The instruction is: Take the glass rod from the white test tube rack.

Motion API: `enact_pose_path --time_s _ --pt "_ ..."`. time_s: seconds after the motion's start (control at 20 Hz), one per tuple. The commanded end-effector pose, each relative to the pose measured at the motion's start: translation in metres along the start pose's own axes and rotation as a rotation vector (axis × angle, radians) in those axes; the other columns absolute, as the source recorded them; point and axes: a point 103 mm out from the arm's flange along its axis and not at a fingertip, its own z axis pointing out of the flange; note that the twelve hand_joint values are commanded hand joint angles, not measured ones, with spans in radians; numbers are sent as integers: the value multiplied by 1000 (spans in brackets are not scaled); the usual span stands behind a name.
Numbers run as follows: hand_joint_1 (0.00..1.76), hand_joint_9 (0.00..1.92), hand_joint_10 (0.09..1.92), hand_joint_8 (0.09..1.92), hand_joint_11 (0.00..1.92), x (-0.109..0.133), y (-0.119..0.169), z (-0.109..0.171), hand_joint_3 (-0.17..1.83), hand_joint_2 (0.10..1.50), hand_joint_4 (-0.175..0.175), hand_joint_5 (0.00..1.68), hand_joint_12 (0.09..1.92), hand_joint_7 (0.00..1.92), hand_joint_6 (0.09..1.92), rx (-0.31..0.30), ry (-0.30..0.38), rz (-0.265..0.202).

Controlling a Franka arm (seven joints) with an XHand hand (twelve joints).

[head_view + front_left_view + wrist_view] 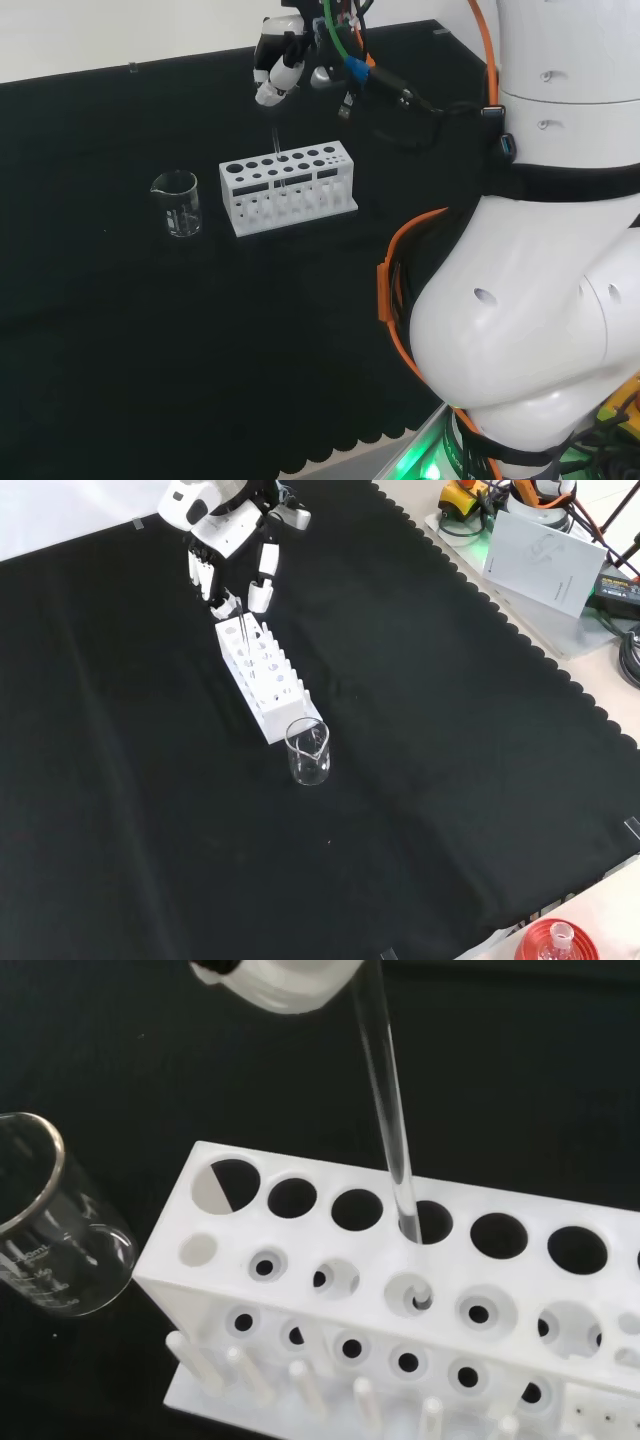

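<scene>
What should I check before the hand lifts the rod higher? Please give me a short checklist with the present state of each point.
1. The hand is above the rack: ok.
2. Fingers are curled round the top of the rod: cannot tell; the front view shows the fingers apart, and the contact is not plain.
3. Rod's lower end is out of its hole: not ok; in the wrist view it still passes through a hole in the top plate.
4. Rod stands near upright, so it can go straight up: ok.
5. The beaker stands apart from the rack, away from the rod: ok.
6. The rack sits flat on the cloth: ok.
</scene>
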Motion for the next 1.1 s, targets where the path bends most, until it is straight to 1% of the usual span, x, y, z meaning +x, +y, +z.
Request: enact_pose_path --time_s 0.05,0.15,0.25,0.3,0.35,0.4,0.45,0.5,0.55,0.7,0.75,0.8,0.9,1.0,1.1 --pt "1071 1158 554 644 1046 2 4 -2 -175 956 -175 944 1101 1104 779 -10 -45 -8" --pt "1089 1198 516 619 1089 3 5 -2 -175 958 -175 1015 1081 1143 728 -7 -59 -7" --pt "1125 1233 490 604 1123 2 6 -1 -167 1028 -48 1174 1073 1179 618 -4 -55 -9" --pt "1134 1249 478 595 1138 1 6 -1 -171 1047 -6 1223 1065 1195 574 -2 -55 -9" --pt "1139 1264 472 591 1153 1 7 0 -173 1057 16 1251 1060 1209 548 0 -55 -11" --pt "1143 1283 462 583 1178 1 6 1 -175 1061 21 1269 1042 1227 528 -2 -60 -14" --pt "1149 1305 447 570 1208 1 6 2 -175 1061 14 1282 1017 1247 510 -6 -64 -16" --pt "1157 1341 421 546 1251 1 6 2 -175 1060 -5 1295 983 1276 489 -13 -72 -17" --pt "1169 1387 384 515 1309 0 6 2 -175 1058 -42 1308 935 1316 468 -26 -80 -18" --pt "1272 1523 263 205 1457 0 3 -1 -175 1045 -24 1284 762 1488 477 -94 -84 -23" --pt "1287 1568 234 131 1491 0 2 -2 -175 1040 -33 1292 700 1531 453 -117 -84 -24" --pt "1297 1610 214 87 1530 0 2 -4 -175 1036 -49 1303 632 1564 422 -134 -77 -23" --pt "1311 1677 192 87 1595 -1 0 -7 -175 1028 -94 1330 524 1605 345 -162 -68 -23" --pt "1321 1717 186 87 1628 -1 -1 -12 -175 1022 -130 1363 479 1624 260 -186 -67 -28" --pt "1327 1739 183 87 1646 1 -3 -16 -175 1019 -158 1384 459 1633 203 -211 -70 -36"
